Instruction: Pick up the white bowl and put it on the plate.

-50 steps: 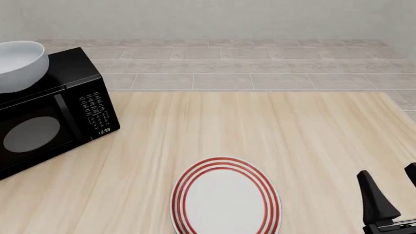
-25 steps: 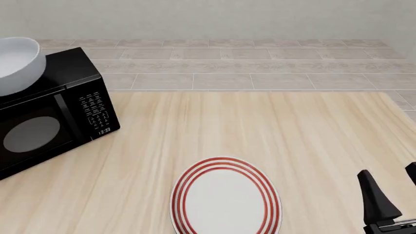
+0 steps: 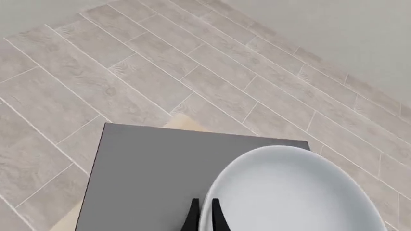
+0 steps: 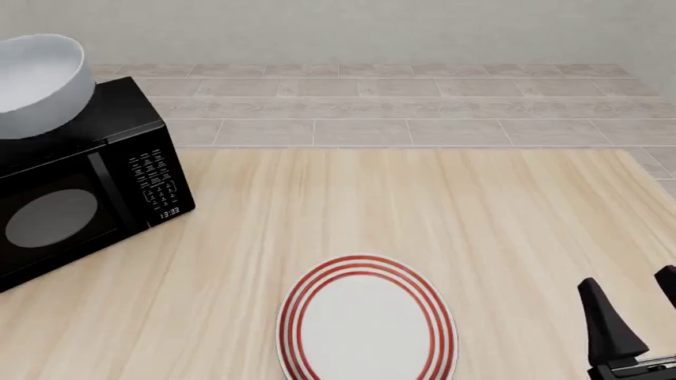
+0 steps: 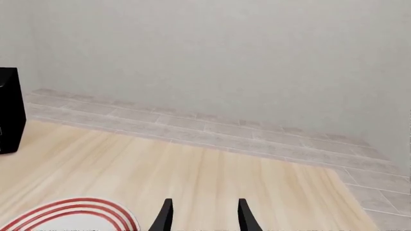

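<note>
The white bowl [image 4: 37, 83] hangs tilted just above the black microwave [image 4: 85, 182] at the far left of the front view. In the left wrist view my left gripper [image 3: 205, 211] is shut on the rim of the white bowl [image 3: 295, 192], with one finger inside and one outside. The left arm itself is outside the front view. The plate [image 4: 366, 321], white with red rings, lies on the wooden table near the front edge. My right gripper [image 4: 636, 313] stands open and empty to the right of the plate. The right wrist view shows the same gripper [image 5: 204, 216] and part of the plate [image 5: 77, 214].
The microwave's grey top [image 3: 154, 173] lies under the bowl in the left wrist view. The microwave fills the table's left side, and its edge [image 5: 7, 110] shows in the right wrist view. Tiled floor and a pale wall lie beyond the table's far edge.
The bowl has risen off the microwave top and shifted slightly right, tilting more. The right gripper and the plate have stayed put.
</note>
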Robot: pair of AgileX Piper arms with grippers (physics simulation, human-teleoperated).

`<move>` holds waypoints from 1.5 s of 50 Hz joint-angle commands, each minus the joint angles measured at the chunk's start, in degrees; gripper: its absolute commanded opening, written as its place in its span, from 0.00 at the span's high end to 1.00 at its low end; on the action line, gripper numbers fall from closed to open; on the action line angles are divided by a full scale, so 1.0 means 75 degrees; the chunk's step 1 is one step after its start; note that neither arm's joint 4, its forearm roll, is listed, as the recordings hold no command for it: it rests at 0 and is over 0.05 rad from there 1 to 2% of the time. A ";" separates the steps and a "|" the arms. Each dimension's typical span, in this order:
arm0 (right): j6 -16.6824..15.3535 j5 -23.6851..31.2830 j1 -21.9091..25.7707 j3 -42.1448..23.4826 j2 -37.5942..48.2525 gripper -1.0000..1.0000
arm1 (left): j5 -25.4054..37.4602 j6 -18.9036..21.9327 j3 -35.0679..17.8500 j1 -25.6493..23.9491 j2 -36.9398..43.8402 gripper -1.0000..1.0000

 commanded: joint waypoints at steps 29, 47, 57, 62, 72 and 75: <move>0.0068 -0.0124 -0.0110 0.0144 0.0001 0.00 | 0.0036 0.0729 0.2598 -0.4337 -0.4140 1.00; 0.0140 -0.0158 -0.0124 0.0159 0.0001 0.00 | -0.0064 0.1188 0.3196 -0.5755 -0.4569 1.00; 0.0169 -0.0169 -0.0156 0.0122 0.0000 0.00 | -0.0409 0.1186 0.3629 -0.6671 -0.4429 1.00; 0.0166 -0.0189 -0.0171 0.0155 0.0000 0.00 | -0.0712 0.1212 0.3926 -0.7082 -0.4220 1.00; 0.0213 -0.0247 -0.0219 0.0236 -0.0001 0.00 | -0.1344 0.1294 0.4387 -0.7723 -0.3725 1.00; 0.0228 -0.0241 -0.0234 0.0230 -0.0001 0.00 | -0.1407 0.1288 0.4421 -0.7871 -0.3647 1.00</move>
